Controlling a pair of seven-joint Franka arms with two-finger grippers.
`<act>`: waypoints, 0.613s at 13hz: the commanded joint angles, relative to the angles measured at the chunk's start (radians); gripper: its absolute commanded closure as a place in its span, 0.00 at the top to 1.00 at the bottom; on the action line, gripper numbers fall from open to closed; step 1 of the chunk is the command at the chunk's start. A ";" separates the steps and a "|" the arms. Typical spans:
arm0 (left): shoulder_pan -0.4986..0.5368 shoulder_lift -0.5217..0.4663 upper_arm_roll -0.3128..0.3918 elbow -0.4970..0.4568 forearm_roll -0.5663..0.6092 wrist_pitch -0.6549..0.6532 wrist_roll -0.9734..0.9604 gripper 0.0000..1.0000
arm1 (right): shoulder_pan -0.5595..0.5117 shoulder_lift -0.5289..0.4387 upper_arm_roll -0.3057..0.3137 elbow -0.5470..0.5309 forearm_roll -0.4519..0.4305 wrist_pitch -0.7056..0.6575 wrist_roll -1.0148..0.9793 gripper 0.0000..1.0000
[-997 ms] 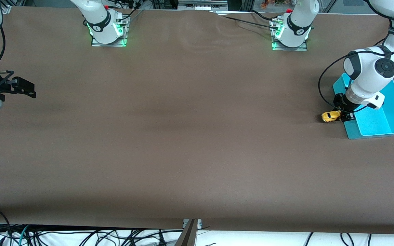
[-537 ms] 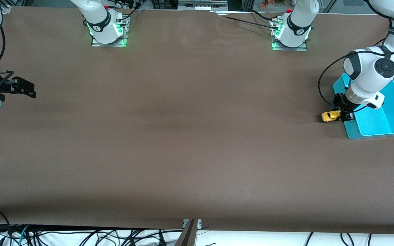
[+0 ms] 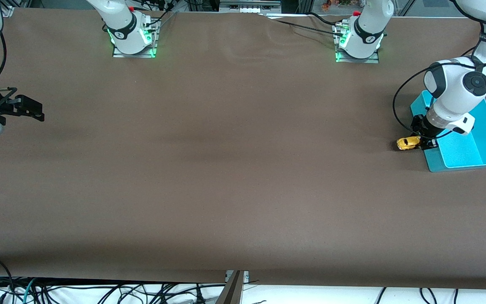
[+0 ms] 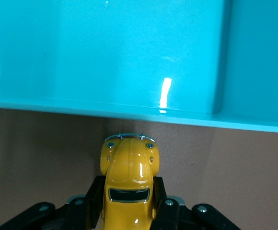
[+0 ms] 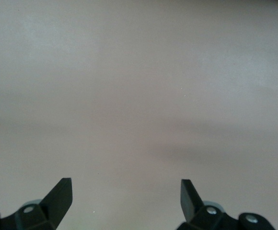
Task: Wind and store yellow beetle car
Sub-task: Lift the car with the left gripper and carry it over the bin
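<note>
Clamped on both flanks of the tiny bright yellow beetle-shaped toy car (image 4: pixel 129 182), our left gripper's (image 3: pixel 421 142) black fingers (image 4: pixel 92 201) pinch it with its nose pointing at the outer wall of the shiny turquoise plastic bin (image 4: pixel 129 62). We see the car low over the brown table (image 3: pixel 226 169), just beside the bin, near the edge at the left arm's end. Our right gripper (image 5: pixel 126 194) waits above bare table at the right arm's end, its fingers spread wide apart around nothing.
</note>
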 commanded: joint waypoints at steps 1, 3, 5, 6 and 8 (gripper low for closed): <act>-0.005 -0.031 -0.002 -0.006 -0.005 -0.025 -0.006 0.00 | -0.007 -0.012 0.003 -0.007 -0.001 0.003 0.001 1.00; -0.005 -0.031 -0.002 -0.006 -0.005 -0.025 -0.006 0.00 | -0.007 -0.012 0.003 -0.007 0.000 0.003 0.001 1.00; -0.005 -0.033 -0.002 -0.006 -0.005 -0.031 -0.006 0.00 | -0.007 -0.013 0.003 -0.007 -0.001 0.005 0.001 1.00; -0.005 -0.039 -0.001 -0.002 -0.005 -0.049 -0.005 0.00 | -0.013 -0.012 0.003 -0.007 0.000 0.003 0.001 1.00; -0.005 -0.059 0.001 0.047 -0.005 -0.139 0.002 0.00 | -0.019 -0.012 0.003 -0.005 0.003 0.003 0.001 1.00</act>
